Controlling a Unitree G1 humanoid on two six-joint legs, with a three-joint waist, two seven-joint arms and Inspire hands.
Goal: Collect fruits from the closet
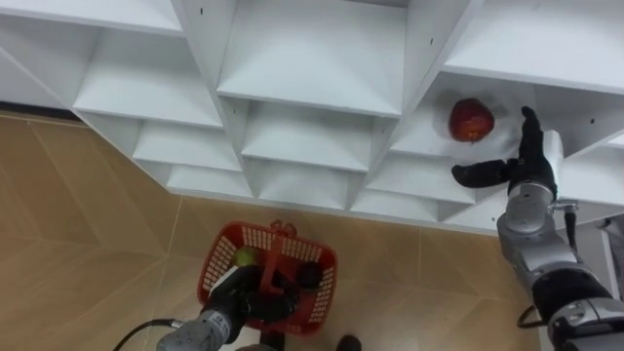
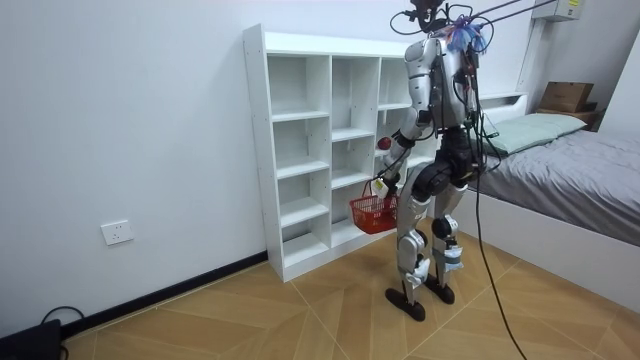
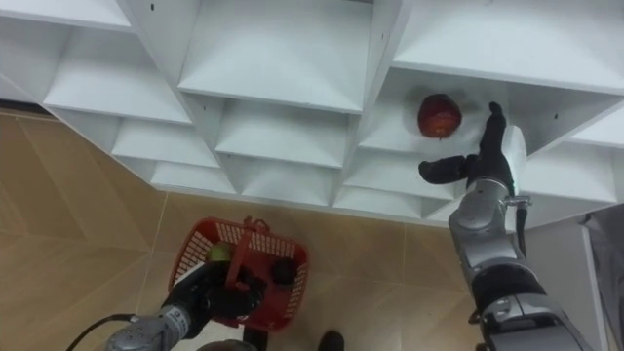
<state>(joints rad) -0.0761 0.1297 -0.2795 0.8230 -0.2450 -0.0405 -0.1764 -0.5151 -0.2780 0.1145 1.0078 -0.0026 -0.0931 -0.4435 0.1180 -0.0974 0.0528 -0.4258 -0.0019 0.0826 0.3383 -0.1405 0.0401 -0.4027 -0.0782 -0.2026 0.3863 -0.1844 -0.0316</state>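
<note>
A tall white closet [image 2: 256, 150] of open cubbies stands against the wall. A bed [image 2: 580, 170] lies past the closet on the room view's right. The humanoid robot stands upright, close in front of the closet and facing it. A red basket [image 1: 216, 261] hangs low before the closet's bottom shelves, above the wooden floor. The robot's left hand [image 1: 239, 300] holds it, fingers curled around the handle. The right hand [image 1: 529, 168] is raised into a cubby on the closet's right side, fingers straight and thumb spread wide. A red apple [image 1: 471, 119] sits in that same cubby, just beside the open fingers. Inside the basket lie a green fruit [image 1: 245, 256] and a dark fruit [image 1: 310, 275].
</note>
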